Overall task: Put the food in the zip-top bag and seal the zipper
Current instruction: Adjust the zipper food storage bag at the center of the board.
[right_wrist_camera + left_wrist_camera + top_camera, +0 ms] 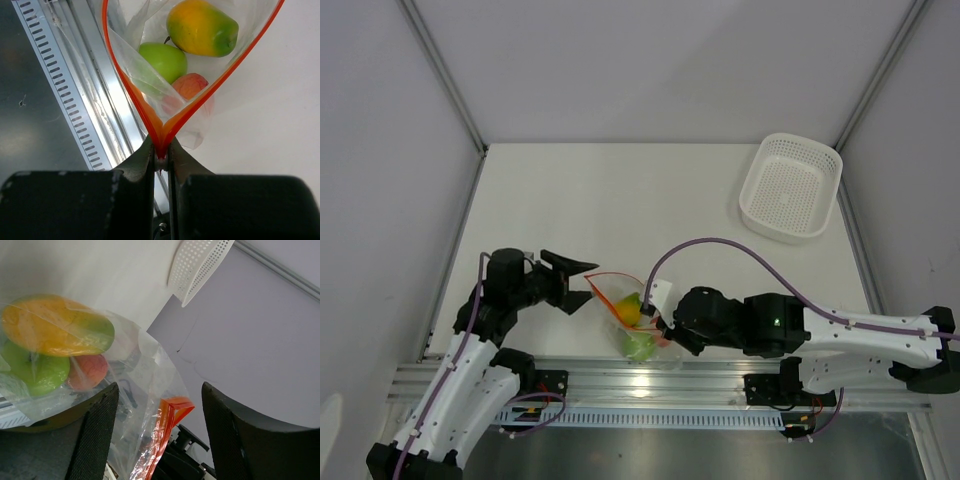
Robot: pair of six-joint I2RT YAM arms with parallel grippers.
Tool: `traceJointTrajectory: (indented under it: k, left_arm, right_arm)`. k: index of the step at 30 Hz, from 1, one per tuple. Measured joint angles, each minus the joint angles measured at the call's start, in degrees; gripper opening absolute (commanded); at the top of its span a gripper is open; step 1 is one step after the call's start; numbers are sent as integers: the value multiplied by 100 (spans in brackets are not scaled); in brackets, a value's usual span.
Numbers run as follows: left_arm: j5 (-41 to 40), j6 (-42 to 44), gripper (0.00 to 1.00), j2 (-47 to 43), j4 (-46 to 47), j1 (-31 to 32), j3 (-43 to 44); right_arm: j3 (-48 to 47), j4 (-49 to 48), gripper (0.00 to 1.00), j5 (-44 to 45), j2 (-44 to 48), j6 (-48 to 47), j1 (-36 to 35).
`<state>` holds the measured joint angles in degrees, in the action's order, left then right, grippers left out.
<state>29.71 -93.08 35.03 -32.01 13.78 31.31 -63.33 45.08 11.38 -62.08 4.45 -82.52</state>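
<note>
The right arm [840,335] lies low, stretched leftward from its base to the right side of the bag [620,330], and the right pincer [661,326] [160,151] is clamped tight on the corner of the zipper [186,111] where its two strips meet. The left arm [470,370] rises from its base, elbow bent, and reaches rightward to the bag's left side. There the left pincer [592,281] [160,390] points at the bag with jaws spread wide, the zipper's other end lying between its fingers [97,435], ungripped.

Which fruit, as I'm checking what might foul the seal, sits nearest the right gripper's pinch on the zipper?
The small red-orange fruit: it lies just inside the zipper corner that the right gripper pinches; the green ball and yellow-orange piece sit deeper.
</note>
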Motion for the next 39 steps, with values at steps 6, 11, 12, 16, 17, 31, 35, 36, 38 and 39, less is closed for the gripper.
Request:
traceJointTrajectory:
  k: [6,11,12,16,17,31,35,36,38,39]
  left_arm:
    - [35,-55,46,31,363,37,-61]
    - [98,-48,23,219,699,50,-61]
    - [111,-48,19,264,776,50,-61]
    - [238,26,1,472,1001,57,-70]
    - [256,39,1,498,1047,57,-81]
    - [-109,1941,0,-149,531,61,1099]
    - [-304,2785,1,-726,293,63,1436]
    - [-398,2942,1,-892,175,63,1456]
    - [-546,3169,1,-1113,-83,72,1423]
    - [-584,3248,1,-1198,-175,72,1327]
  right_arm:
    - [0,-42,0,11,-142,0,-33]
    - [0,-39,0,28,-229,0,-52]
    - [0,-42,0,35,-229,0,-57]
    - [0,-42,0,107,-227,2,-57]
    - [0,-42,0,164,-225,9,-61]
    - [-334,109,0,1298,17,85,562]
    - [-483,-114,0,1119,407,-24,667]
    - [-472,-195,0,1008,507,-28,715]
    - [-306,-487,0,691,638,-28,951]
    - [-105,-713,0,516,680,-22,1104]
